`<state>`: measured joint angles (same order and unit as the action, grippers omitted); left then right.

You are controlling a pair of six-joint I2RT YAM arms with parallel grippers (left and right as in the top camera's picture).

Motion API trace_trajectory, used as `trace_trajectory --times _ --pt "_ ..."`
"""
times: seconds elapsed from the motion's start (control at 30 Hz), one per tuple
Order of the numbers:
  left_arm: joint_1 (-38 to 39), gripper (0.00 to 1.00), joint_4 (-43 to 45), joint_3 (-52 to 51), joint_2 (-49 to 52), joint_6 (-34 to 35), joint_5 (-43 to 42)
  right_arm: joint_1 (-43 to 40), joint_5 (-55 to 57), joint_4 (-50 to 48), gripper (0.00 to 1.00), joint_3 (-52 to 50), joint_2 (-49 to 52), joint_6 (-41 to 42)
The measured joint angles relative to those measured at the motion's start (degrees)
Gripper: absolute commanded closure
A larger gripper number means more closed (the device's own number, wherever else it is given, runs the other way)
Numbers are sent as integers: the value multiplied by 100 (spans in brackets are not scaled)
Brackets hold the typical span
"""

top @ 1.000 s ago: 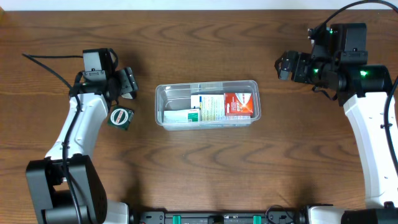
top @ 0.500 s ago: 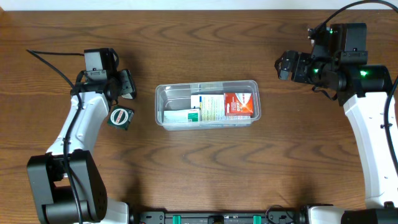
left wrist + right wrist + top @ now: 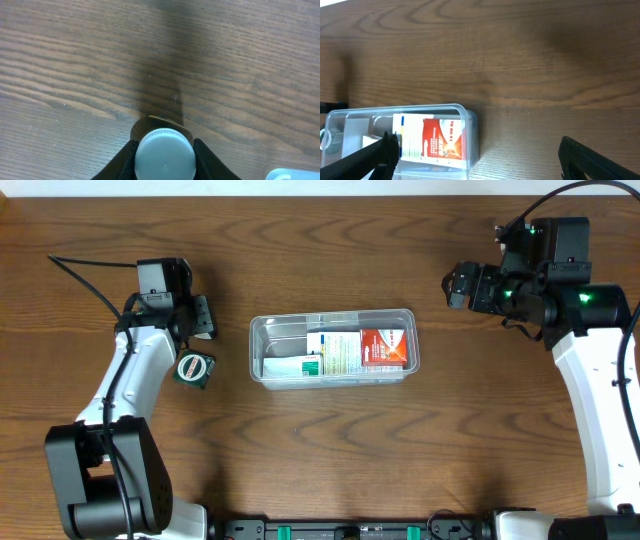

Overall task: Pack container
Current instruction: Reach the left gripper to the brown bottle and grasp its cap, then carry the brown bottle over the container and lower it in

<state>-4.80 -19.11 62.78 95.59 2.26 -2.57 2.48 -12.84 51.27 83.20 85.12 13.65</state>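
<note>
As I read the overhead, the container [image 3: 280, 340] sits mid-worktop [image 3: 330, 450], between the two arms, long side running left-right. Inside it, a red box [image 3: 383, 347] is at the right end and a white-and-green box [image 3: 332, 352] is just beside it. The left gripper [image 3: 203, 318] is near the container's upper-left corner, not touching it. A small square dark-green item [image 3: 193, 368] lies on the worktop just below that gripper. The right gripper [image 3: 457, 285] hovers well off to the container's right.

Left wrist: the fingers [image 3: 204, 159] pinch a pale round cap [image 3: 165, 152] (I can't tell what's under it).

Right wrist: gripper spread wide, with the container's right end and the red box in view at lower left.
</note>
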Motion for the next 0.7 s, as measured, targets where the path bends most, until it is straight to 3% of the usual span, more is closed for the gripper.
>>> trace_trajectory --times 0.4,0.7 --pt "0 77 -94 4 -190 -127 0 -2 0 0 1 0 0 0" --pt "319 77 -599 4 -1482 -122 2 0 0 0 1 0 0 2"
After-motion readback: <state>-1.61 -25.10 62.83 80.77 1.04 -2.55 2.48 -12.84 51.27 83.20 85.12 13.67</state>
